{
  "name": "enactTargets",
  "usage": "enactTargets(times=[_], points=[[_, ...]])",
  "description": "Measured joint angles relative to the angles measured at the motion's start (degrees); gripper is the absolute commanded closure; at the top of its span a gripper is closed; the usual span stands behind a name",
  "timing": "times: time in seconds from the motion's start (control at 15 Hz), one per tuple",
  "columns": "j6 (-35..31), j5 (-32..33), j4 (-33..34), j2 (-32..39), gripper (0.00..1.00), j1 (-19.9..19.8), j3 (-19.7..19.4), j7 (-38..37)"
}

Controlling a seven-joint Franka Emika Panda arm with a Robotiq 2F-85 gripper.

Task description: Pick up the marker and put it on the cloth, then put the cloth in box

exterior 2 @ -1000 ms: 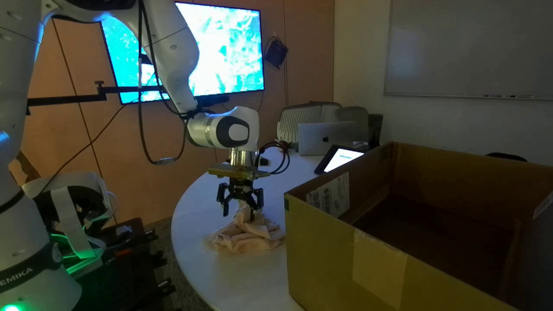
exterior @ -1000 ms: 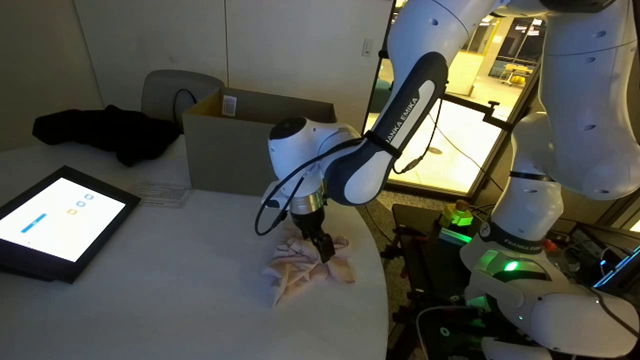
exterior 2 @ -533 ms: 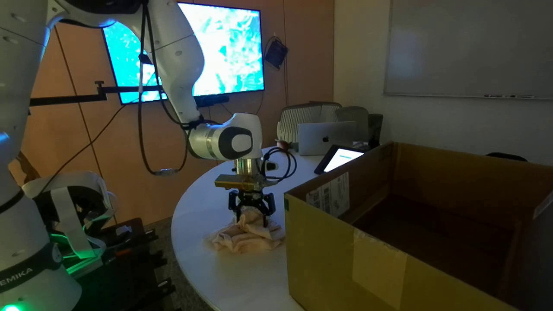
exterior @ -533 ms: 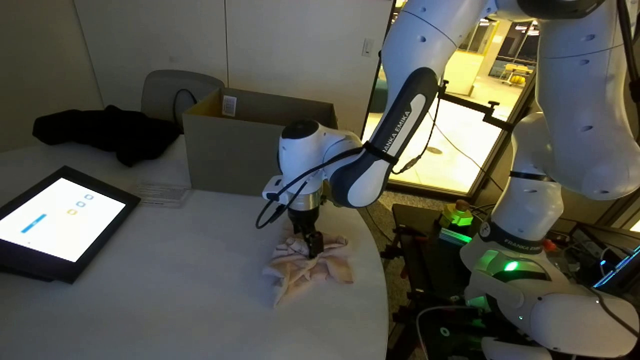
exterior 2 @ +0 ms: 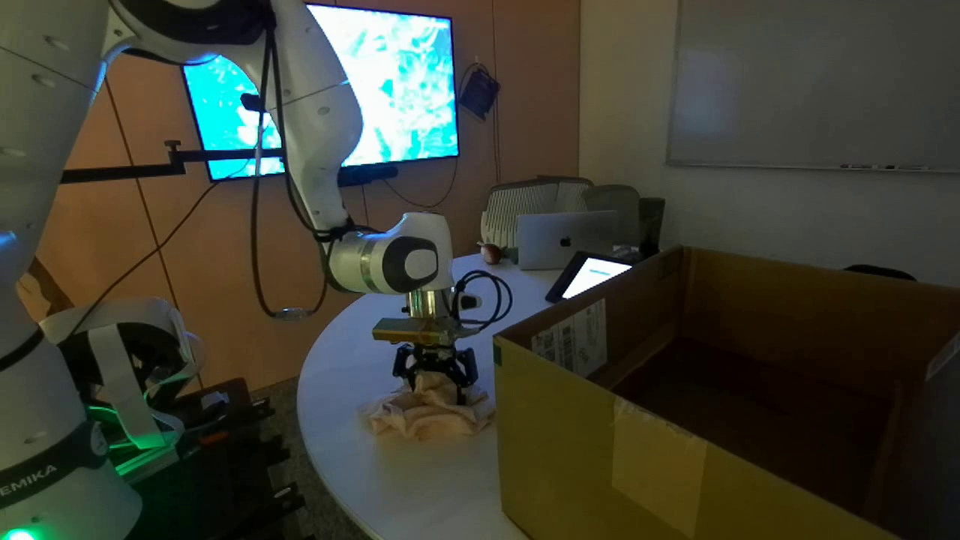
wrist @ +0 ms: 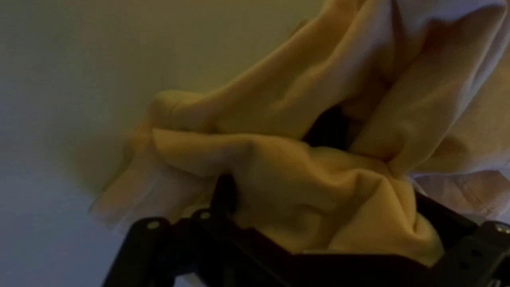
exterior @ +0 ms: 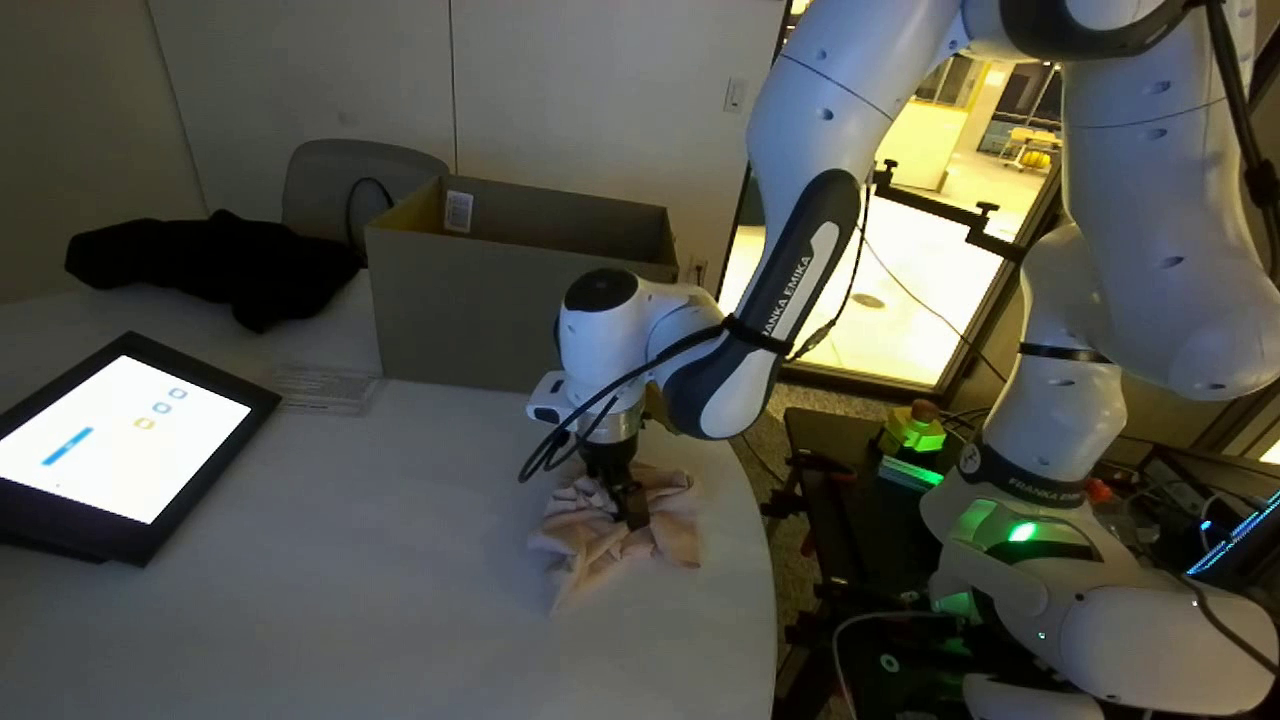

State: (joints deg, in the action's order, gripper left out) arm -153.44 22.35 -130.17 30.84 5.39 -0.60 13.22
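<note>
The cloth is a rumpled pale beige-pink sheet on the round white table, in both exterior views point(exterior: 585, 545) point(exterior 2: 416, 421). It fills much of the wrist view point(wrist: 287, 167). My gripper point(exterior 2: 436, 391) points down over the cloth with its fingers spread. A bunched fold rises between the fingers, as the wrist view shows at the gripper point(wrist: 322, 195). The gripper also shows over the cloth in an exterior view point(exterior: 630, 515). The brown cardboard box point(exterior 2: 585, 442) stands open beside the cloth, also seen behind the arm point(exterior: 460, 315). The marker does not show; cloth folds may hide it.
A tablet with a lit screen point(exterior: 130, 430) lies on the table point(exterior: 400, 620). A black fabric bundle point(exterior: 210, 260) and a flat clear item point(exterior: 322, 388) are near the box. A laptop point(exterior 2: 566, 240) stands farther back. The table's rounded edge is close to the cloth.
My gripper has shifted over the middle of the cloth and come down onto it. The fingers now straddle a raised fold. The cloth has been pressed slightly; the box has not moved.
</note>
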Motion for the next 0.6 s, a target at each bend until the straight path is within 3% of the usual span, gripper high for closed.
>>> enactTargets(times=[0.07,0.13,0.27,0.6], points=[[0.3,-0.3,0.3,0.7,0.00,-0.1,0.3,0.1],[0.9,-0.5,0.8,1.3,0.25,-0.1,0.5,0.2],[3.0,-1.4,2.0,2.1,0.32,-0.4,1.1,0.5],[8.3,-3.0,4.1,2.3,0.76,-0.8,2.5,1.1]])
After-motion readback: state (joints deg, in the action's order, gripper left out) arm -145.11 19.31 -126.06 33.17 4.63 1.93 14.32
